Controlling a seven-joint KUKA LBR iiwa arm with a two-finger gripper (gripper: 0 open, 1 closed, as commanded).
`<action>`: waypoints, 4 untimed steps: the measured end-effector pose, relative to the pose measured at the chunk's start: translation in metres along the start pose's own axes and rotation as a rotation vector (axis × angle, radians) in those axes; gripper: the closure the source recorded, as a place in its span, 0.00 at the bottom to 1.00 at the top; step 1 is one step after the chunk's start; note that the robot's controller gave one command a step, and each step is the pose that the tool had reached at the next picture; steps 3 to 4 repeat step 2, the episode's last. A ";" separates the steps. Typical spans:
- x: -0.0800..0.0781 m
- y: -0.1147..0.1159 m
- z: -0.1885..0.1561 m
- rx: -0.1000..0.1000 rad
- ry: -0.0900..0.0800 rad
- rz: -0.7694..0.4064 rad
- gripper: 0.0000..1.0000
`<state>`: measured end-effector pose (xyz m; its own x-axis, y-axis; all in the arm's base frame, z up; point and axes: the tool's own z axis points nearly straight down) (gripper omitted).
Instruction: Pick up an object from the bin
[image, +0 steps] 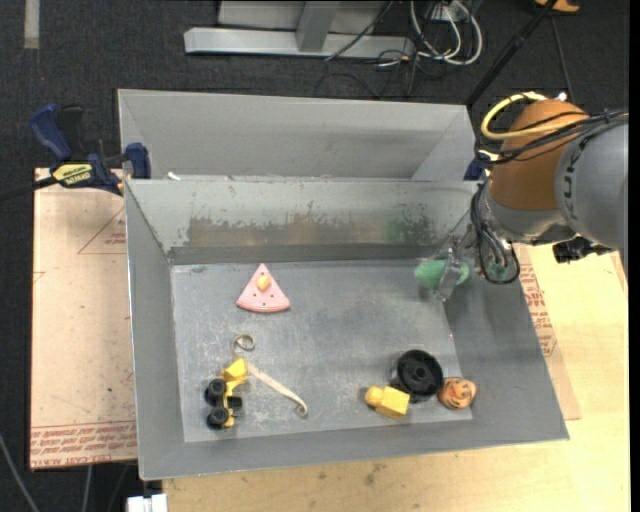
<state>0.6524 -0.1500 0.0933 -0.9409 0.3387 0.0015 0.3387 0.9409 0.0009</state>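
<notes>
The gripper (459, 268) hung by the bin's (330, 335) far right corner, a green lump (431, 272) just beside it toward the bin's middle. Whether it was spread or closed, I couldn't tell.

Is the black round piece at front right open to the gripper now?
Probably yes: the black round piece lies uncovered, though a yellow block and an orange ball sit close beside it; nothing lies between it and the gripper.

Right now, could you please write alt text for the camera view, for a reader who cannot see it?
The arm's gripper hangs at the far right of the grey metal bin, close beside a small green thing. Scattered elsewhere: a pink wedge-shaped toy, a yellow toy car with black wheels, a yellow block, a black round disc and an orange ball.
</notes>
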 end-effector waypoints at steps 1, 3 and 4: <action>0.000 0.000 -0.017 0.000 -0.002 0.000 1.00; -0.002 0.000 -0.027 -0.001 -0.008 -0.001 1.00; -0.002 0.000 -0.027 -0.001 -0.008 -0.001 1.00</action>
